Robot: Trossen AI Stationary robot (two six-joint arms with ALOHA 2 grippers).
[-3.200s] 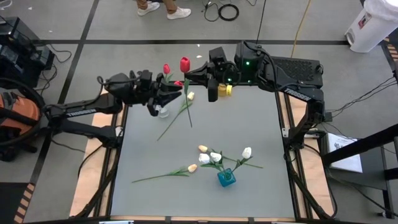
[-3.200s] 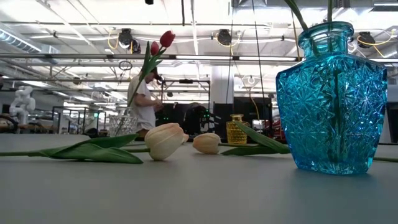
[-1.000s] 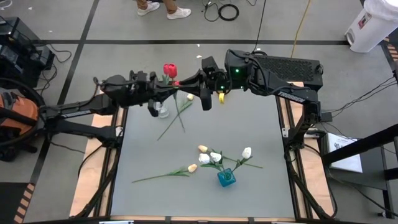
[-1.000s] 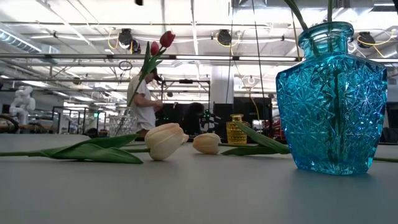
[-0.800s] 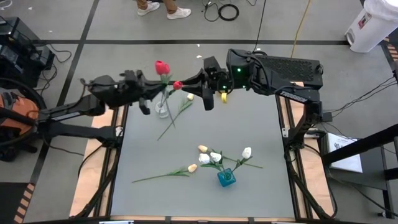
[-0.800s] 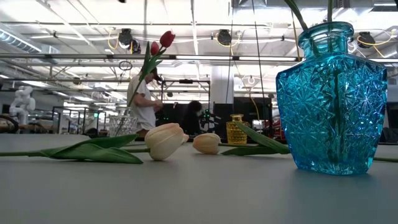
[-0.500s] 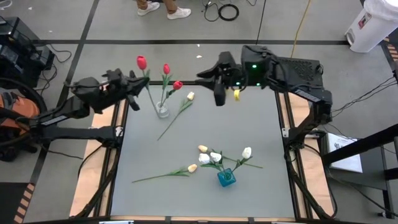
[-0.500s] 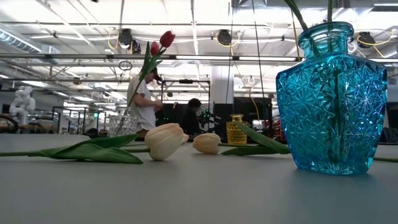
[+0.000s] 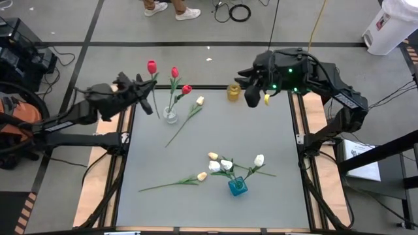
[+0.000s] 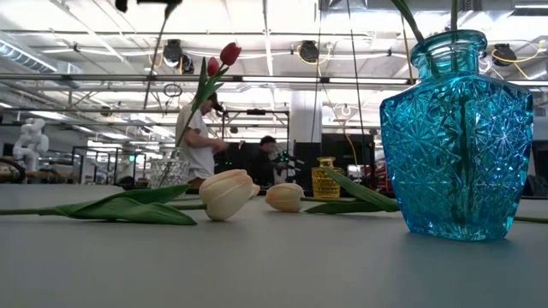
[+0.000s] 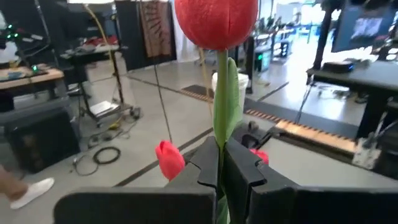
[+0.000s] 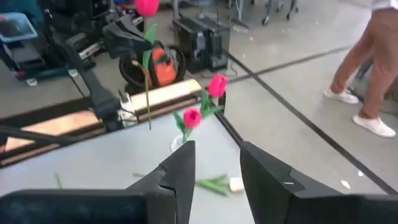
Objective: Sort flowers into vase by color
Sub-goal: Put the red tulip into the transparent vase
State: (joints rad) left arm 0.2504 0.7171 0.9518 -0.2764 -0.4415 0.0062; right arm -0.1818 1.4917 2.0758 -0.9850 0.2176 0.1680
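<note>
Left wrist view: left fingers [image 11: 219, 163] clamp red tulip [image 11: 216, 18] stem.

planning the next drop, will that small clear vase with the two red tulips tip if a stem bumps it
Probably, yes. The clear vase looks small and narrow next to its two tall red tulips, which lean out, so it seems top-heavy. Being glass on a smooth table, it may also slide or break if knocked.
</note>
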